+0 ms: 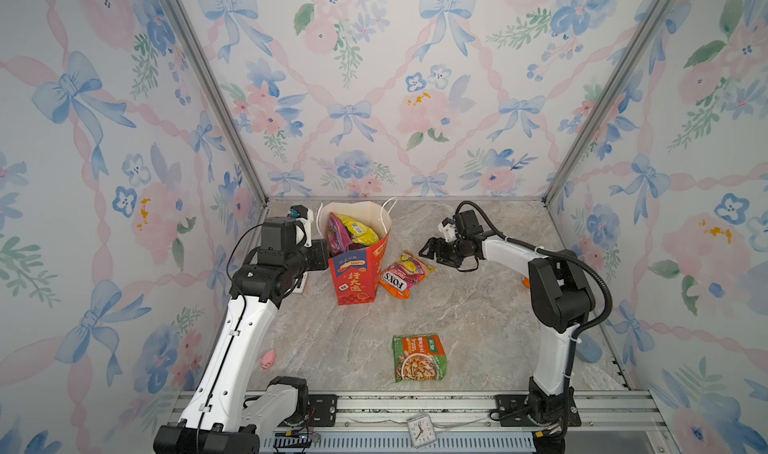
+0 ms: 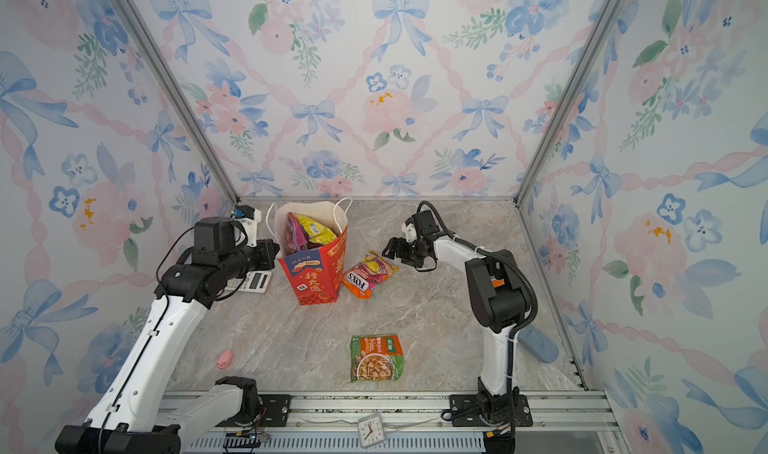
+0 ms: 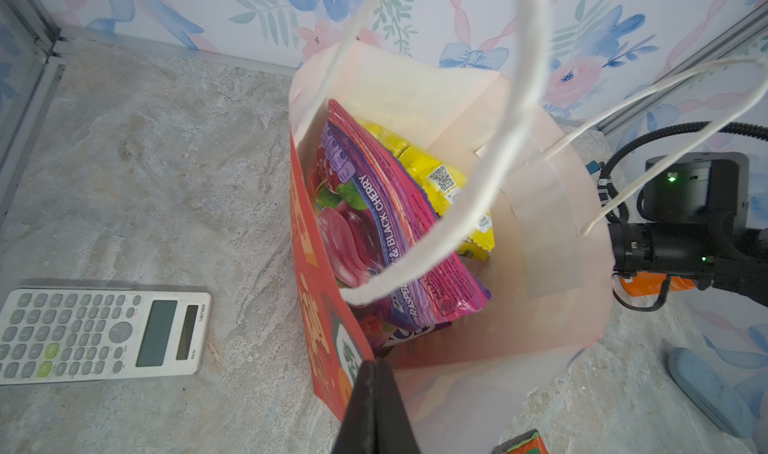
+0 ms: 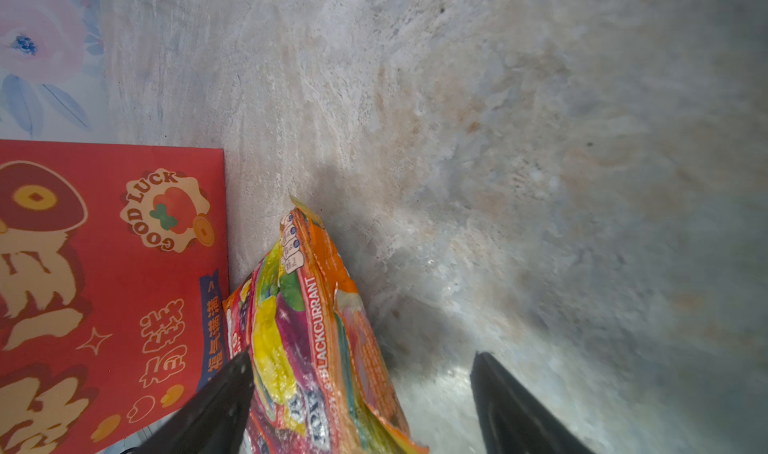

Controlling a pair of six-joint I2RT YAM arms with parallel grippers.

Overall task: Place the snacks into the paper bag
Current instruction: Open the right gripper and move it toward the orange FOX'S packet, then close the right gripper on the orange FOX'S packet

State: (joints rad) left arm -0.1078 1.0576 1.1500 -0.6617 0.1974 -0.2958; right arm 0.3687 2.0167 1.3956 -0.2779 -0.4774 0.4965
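Orange packet (image 1: 405, 275) beside paper bag (image 1: 359, 281) is being approached by the released right tool (image 1: 427, 251), bag rim being pinched by left tool (image 3: 374, 389).

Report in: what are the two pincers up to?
Left pincer shut on paper bag rim. Right pincer open, approaching orange FOX'S packet. Green packet outside bag. No obstruction.

On the bench (image 1: 332, 339): paper bag (image 1: 359, 273) upright, rear and left of centre, with several packets (image 1: 353, 231) inside. FOX'S packet (image 1: 405, 275) lies just beside the bag's right side. A second packet (image 1: 419, 357) lies well apart, nearer the front. Calculator (image 2: 255, 281) left of the bag; toy (image 1: 269, 358) front left; clock (image 1: 421, 431) on the front rail (image 1: 457, 402).
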